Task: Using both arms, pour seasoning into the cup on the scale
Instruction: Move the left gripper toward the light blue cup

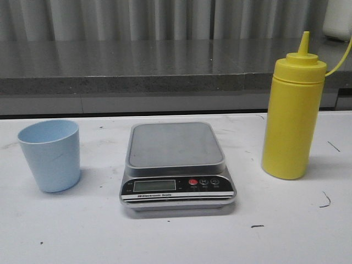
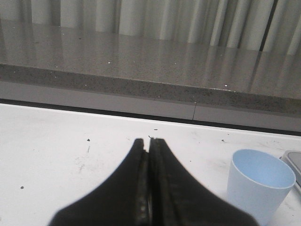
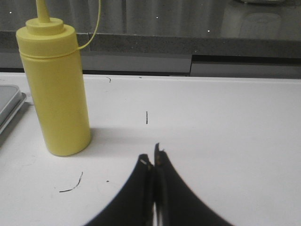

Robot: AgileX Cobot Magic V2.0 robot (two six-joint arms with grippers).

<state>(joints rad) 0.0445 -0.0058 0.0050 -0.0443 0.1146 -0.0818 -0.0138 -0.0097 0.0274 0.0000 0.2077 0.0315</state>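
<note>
Cup (image 1: 50,155) and bottle (image 1: 292,113) flank my bare scale (image 1: 175,147), one per arm; left gripper (image 2: 149,141) and right gripper (image 3: 153,157) pinched closed, empty.

Pale blue plastic cup (image 1: 50,155): matt, smooth. Tall yellow plastic squeeze bottle (image 1: 293,113): smooth, slight sheen. Silver-grey digital scale (image 1: 177,165): brushed steel platform, dull; glossy black plastic front panel. White tabletop (image 1: 176,236): matt, scuffed with dark marks. Grey speckled stone-look ledge (image 1: 121,69) behind: polished, reflective. Black gripper fingers (image 2: 162,188): matt.
</note>
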